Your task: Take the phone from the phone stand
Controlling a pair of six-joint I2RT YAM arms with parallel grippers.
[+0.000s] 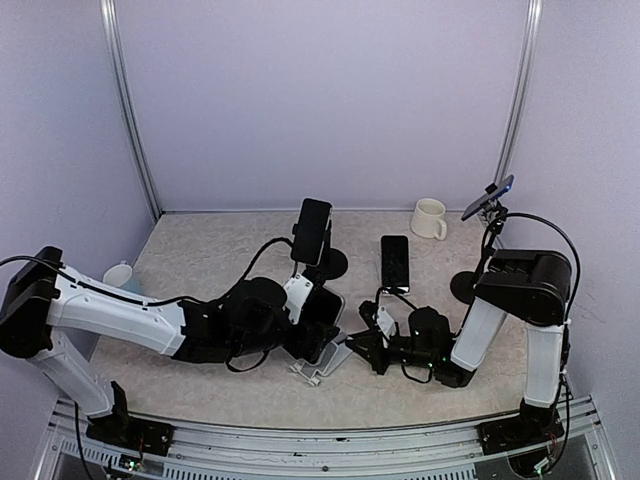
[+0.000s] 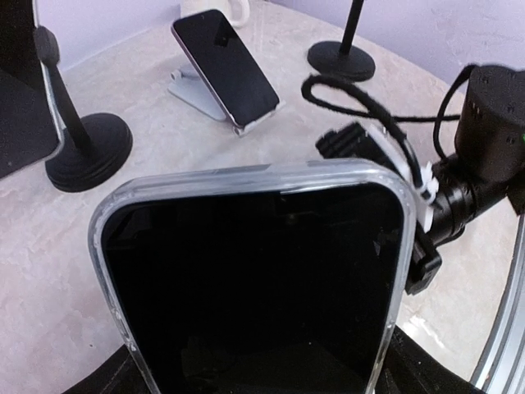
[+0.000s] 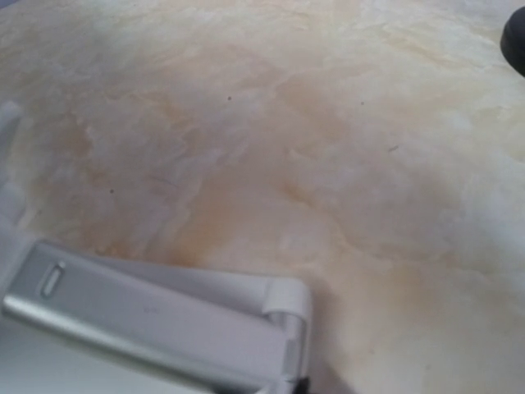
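My left gripper (image 1: 318, 320) is shut on a black phone in a clear case (image 1: 323, 306), held tilted just above the white phone stand (image 1: 322, 366). In the left wrist view the phone (image 2: 254, 279) fills the lower frame and hides my fingers. My right gripper (image 1: 362, 345) is low on the table at the stand's right edge and seems shut on it. In the right wrist view the stand's plate and hinge (image 3: 148, 320) lie at the bottom left, and the fingers are almost entirely out of view.
A second phone on a black round-base stand (image 1: 313, 232) stands behind my left gripper. A third phone leans on a silver stand (image 1: 395, 263). A fourth sits on a tall stand (image 1: 488, 198). A cream mug (image 1: 430, 218) is at the back right, and a pale cup (image 1: 120, 275) is at the left.
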